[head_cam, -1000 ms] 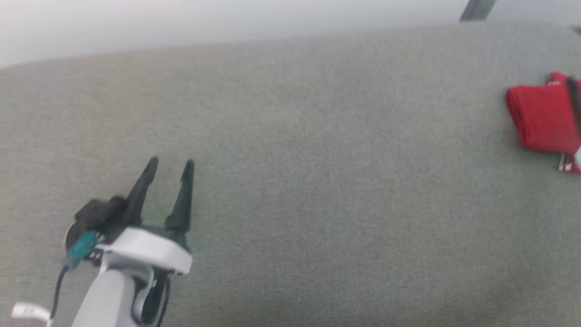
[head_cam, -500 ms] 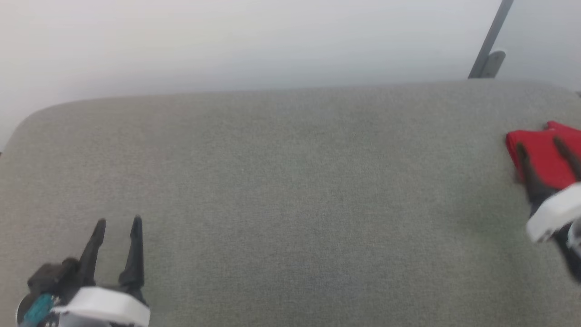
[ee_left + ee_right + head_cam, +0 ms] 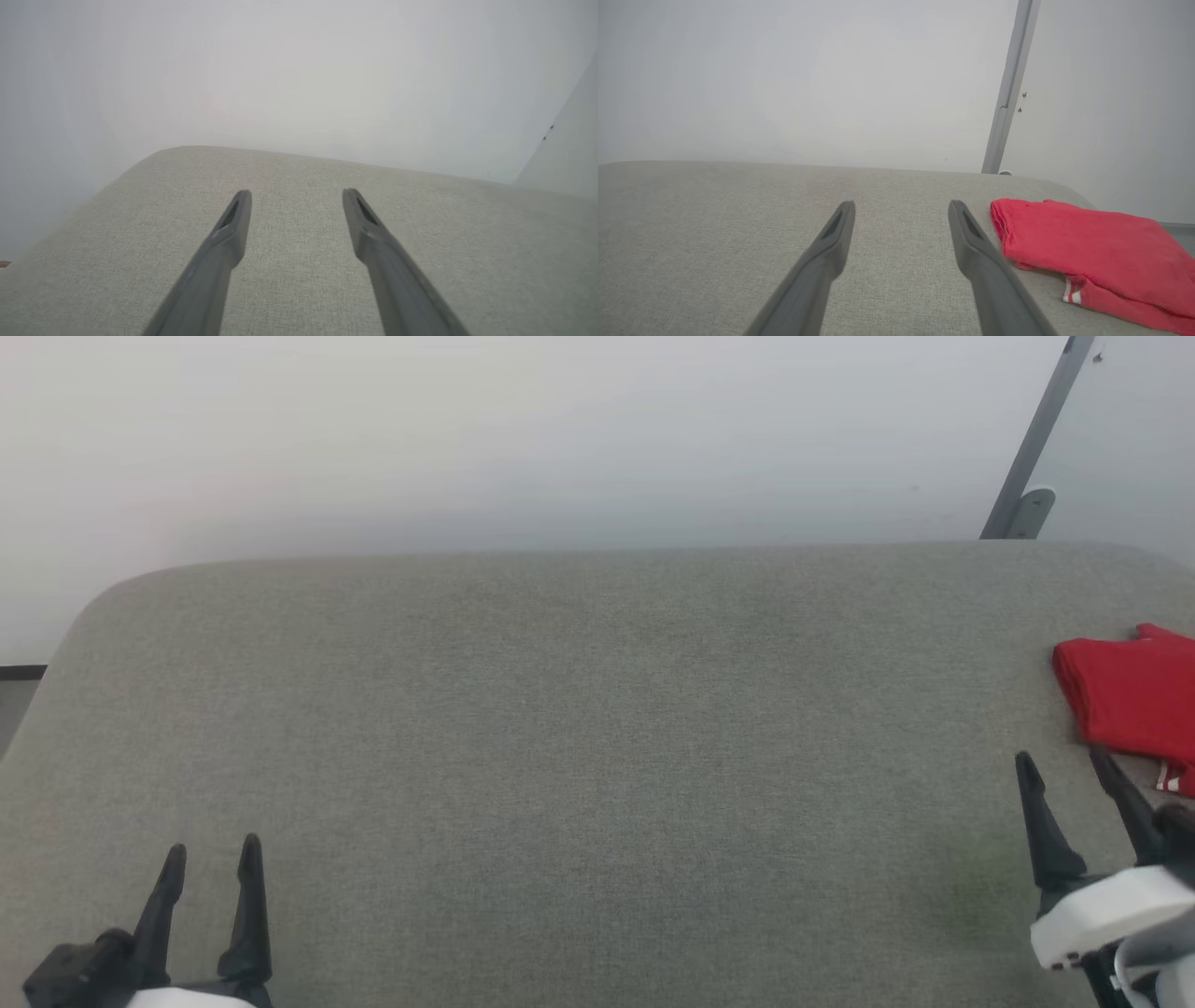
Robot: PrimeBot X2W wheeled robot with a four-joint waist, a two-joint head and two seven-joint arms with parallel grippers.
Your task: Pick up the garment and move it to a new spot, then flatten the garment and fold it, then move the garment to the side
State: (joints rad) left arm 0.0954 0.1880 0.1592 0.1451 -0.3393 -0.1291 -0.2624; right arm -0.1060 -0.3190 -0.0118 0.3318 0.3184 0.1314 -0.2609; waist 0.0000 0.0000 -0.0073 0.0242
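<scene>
The left claw (image 3: 214, 845) sits at the lower left over the grey fabric bench (image 3: 597, 709). Its two dark fingers are spread wide (the left wrist view (image 3: 296, 193) has only bench cloth between them). A pale wall (image 3: 467, 429) stands behind the bench. At the lower right the right claw (image 3: 1061, 758) is just as wide and grips nothing. Its right fingertip is just beside the garment (image 3: 1130, 695); whether they touch I cannot tell. The garment lies folded, a flat red pad, at the bench's right end. In the right wrist view (image 3: 902, 204) the garment (image 3: 1083, 238) shows a white, red-striped band at its near edge. A grey post (image 3: 1036, 439) rises behind it.
</scene>
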